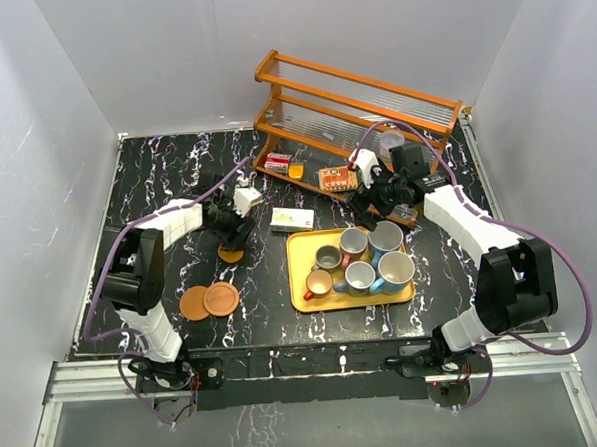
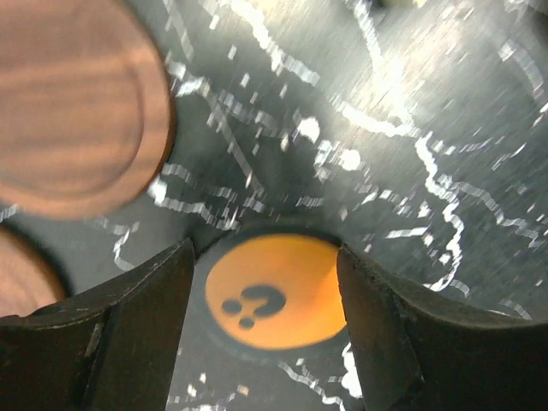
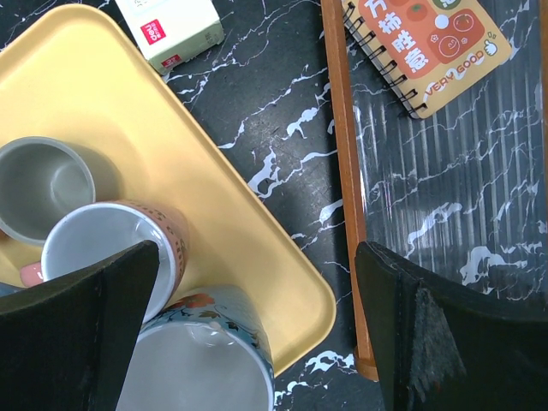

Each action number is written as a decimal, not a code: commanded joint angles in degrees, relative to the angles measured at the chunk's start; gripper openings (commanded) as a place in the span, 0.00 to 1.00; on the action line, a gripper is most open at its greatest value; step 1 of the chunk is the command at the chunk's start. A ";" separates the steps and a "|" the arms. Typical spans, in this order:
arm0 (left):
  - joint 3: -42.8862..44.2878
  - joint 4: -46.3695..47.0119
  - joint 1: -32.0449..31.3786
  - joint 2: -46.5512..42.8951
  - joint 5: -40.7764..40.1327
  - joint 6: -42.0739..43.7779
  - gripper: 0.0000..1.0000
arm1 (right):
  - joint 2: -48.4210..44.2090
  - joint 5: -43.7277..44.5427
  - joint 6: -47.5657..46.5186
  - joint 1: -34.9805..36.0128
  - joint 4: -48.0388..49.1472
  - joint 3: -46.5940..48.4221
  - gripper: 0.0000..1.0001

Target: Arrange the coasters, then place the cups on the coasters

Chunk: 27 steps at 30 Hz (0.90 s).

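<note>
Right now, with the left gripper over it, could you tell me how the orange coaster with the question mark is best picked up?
Grip the orange coaster by its thin rim, from straight above. The left gripper already holds it and is moving it, one finger at each side, pinching opposite edges.

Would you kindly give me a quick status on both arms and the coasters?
Left tool closed on orange coaster, moving it. Right tool open, empty, over yellow tray corner. Mugs on tray. Nothing blocking.

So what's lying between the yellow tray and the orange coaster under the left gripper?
Only bare black marbled tabletop, as the top external view shows. The yellow tray and the orange coaster beneath the left gripper have nothing between them.
</note>
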 commanded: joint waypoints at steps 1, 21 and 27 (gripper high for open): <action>-0.58 0.36 -3.35 5.56 -1.00 -0.65 0.65 | -1.14 0.37 -0.33 -0.53 0.27 2.34 0.98; -2.09 -5.22 -3.43 -8.28 1.31 1.85 0.77 | 0.99 -0.39 -0.52 -0.64 -0.23 2.47 0.98; -7.57 -4.75 -3.32 -13.01 -2.85 3.83 0.87 | 0.62 -0.54 -0.75 -0.60 -0.08 2.20 0.98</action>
